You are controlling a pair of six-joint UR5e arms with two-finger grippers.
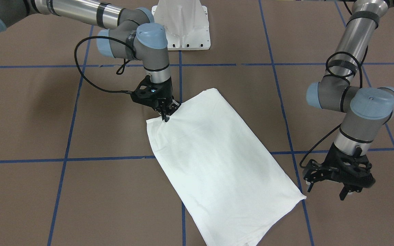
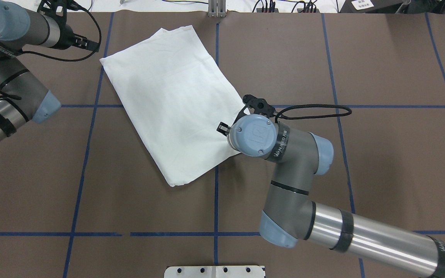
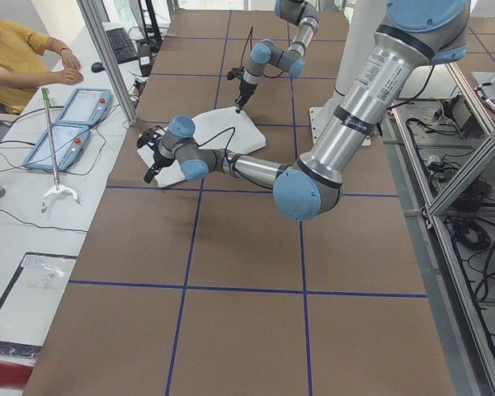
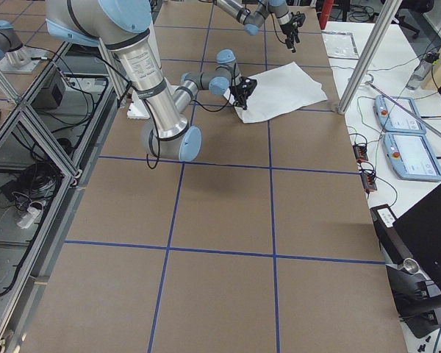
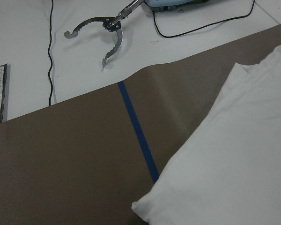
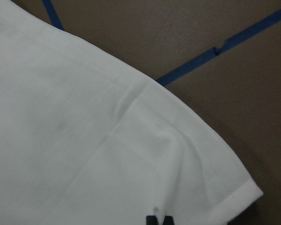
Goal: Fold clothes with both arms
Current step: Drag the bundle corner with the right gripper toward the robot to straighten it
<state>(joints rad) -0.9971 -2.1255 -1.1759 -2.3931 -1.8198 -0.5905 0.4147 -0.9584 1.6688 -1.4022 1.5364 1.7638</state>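
1. Fingertips [image 6: 152, 220] of the right pincer [image 1: 166, 114] stand close together, clamped on the edge of the white T-shirt [image 1: 217, 160]. Small creases fan out from the pinch.
2. That grip sits on the shirt's short edge facing the robot, closer to the corner on the robot's right than to the other corner.
3. From there the T-shirt lies flat on the counter [image 1: 46, 112], folded into a long rectangle with a plain white face up.
4. Its long axis runs diagonally. It starts at the gripped end, near the middle of the counter on the robot's side, and runs away from the robot and toward its left. In the front-facing view the far end reaches the bottom of the frame.
5. One blue tape line [image 1: 67, 159] passes under the cloth across its middle.
6. The left pincer [image 1: 327, 186] hangs just beside the far corner on the robot's left, apart from the cloth and holding nothing. Its jaws are spread wide.
7. Behind the gripped end, the white pedestal base [image 1: 183, 24] stands at the counter's robot side.
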